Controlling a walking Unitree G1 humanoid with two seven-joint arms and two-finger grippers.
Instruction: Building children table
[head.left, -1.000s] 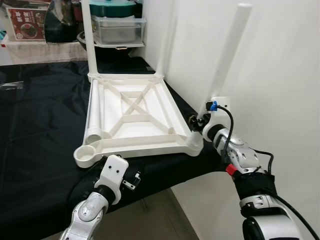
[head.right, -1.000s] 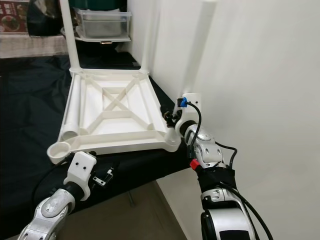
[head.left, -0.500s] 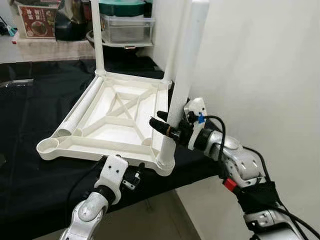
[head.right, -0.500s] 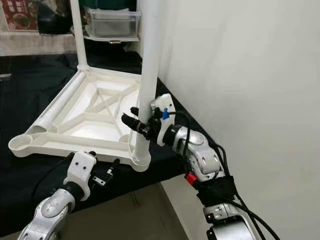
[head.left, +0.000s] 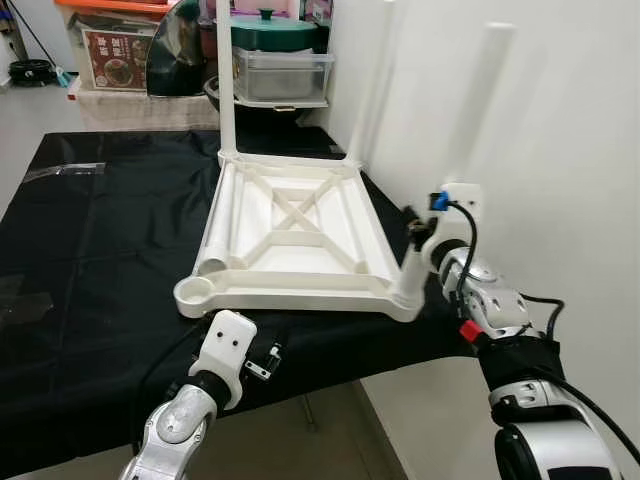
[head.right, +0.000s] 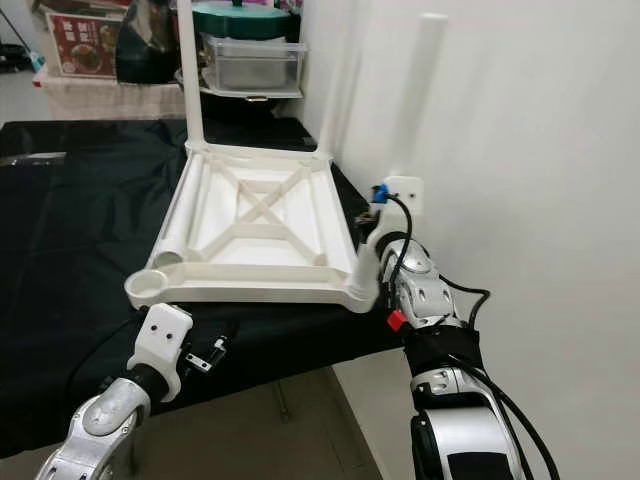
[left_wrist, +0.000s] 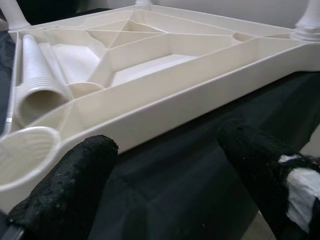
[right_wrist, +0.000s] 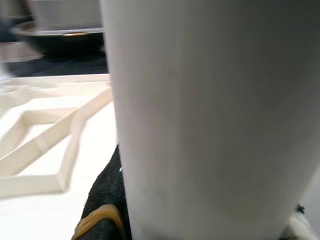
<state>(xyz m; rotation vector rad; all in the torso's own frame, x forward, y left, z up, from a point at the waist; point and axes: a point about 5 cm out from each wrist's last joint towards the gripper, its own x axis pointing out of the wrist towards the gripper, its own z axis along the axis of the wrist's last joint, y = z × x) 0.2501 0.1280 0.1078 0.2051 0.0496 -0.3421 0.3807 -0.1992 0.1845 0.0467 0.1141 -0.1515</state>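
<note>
White plastic tubular leg (head.left: 455, 150) is pinched upright by the right gripper (head.left: 418, 240).
The left gripper (left_wrist: 170, 185) is held spread near the upturned white plastic tabletop (head.left: 290, 235).

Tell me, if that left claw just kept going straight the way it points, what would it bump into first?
Most likely the near edge of the upturned white table top. The left claw is open and points at that edge across the black cloth, with nothing between them. How far off it is, I can't judge.

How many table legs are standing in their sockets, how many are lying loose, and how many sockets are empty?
Legs standing in sockets: 3, far left, far right, near right
Legs lying loose in the tabletop: 1
Empty sockets: 1
Total legs: 4
</note>
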